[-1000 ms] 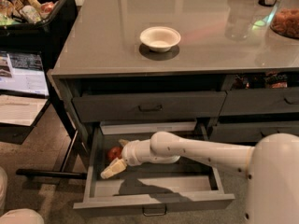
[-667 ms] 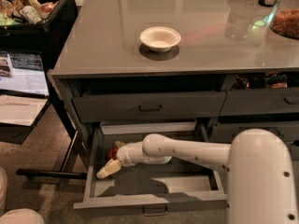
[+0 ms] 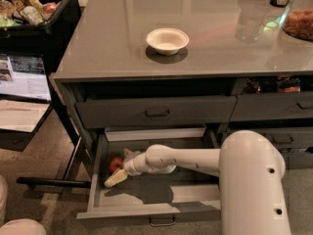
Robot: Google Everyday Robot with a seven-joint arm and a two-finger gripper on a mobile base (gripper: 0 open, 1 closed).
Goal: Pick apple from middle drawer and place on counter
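Red apple (image 3: 115, 163) sat in the open middle drawer (image 3: 146, 202), lower left of frame, close to the drawer's left wall. White arm (image 3: 188, 159) reached in from the lower right. Tool (image 3: 117, 171) was right at the apple, low inside the drawer. The tool was apart, not clamped on it. Grey desk (image 3: 98, 53) above carried a cream bowl (image 3: 167, 40), upper centre.

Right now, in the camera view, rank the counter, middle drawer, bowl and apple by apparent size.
counter
middle drawer
bowl
apple, next to the gripper at the drawer's left end
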